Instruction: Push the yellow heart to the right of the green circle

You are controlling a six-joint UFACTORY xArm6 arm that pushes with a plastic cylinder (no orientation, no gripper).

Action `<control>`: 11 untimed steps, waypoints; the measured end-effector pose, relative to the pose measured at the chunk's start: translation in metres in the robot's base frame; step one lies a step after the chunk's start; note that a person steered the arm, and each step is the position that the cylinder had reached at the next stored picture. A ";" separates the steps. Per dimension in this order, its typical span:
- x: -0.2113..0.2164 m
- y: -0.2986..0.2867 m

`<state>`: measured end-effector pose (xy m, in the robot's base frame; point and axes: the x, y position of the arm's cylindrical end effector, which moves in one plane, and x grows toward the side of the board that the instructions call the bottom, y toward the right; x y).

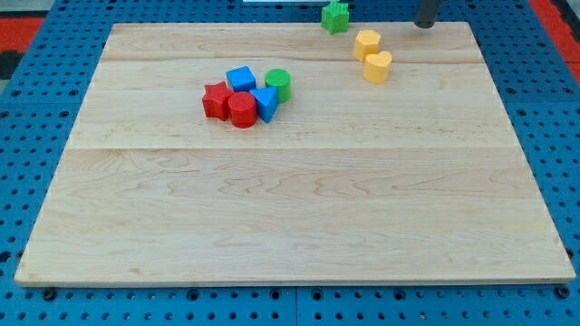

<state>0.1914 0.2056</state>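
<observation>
Tip (424, 25) down at the view's top edge, up and to the right of the yellow heart (377, 67) and apart from it; a bare rod, holding nothing, its very end perhaps just off the wooden surface (290, 217). Yellow hexagon (367, 43) touching the heart's upper side, green star (335, 16) beyond that. Green circle (278, 83) well left of the heart, bunched with blue cube (240, 79), blue triangle (265, 103), red cylinder (242, 110) and red star (216, 100).

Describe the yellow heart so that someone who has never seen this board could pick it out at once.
Start at the wooden board and go to its far edge, toward the view's top right. Two yellow blocks sit there close together, apart from the red, blue and green cluster further left. The yellow heart is the lower one, notched on top, just below the yellow hexagon.
</observation>
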 end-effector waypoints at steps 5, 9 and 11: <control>0.048 -0.039; 0.043 -0.180; 0.070 -0.177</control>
<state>0.2611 0.0286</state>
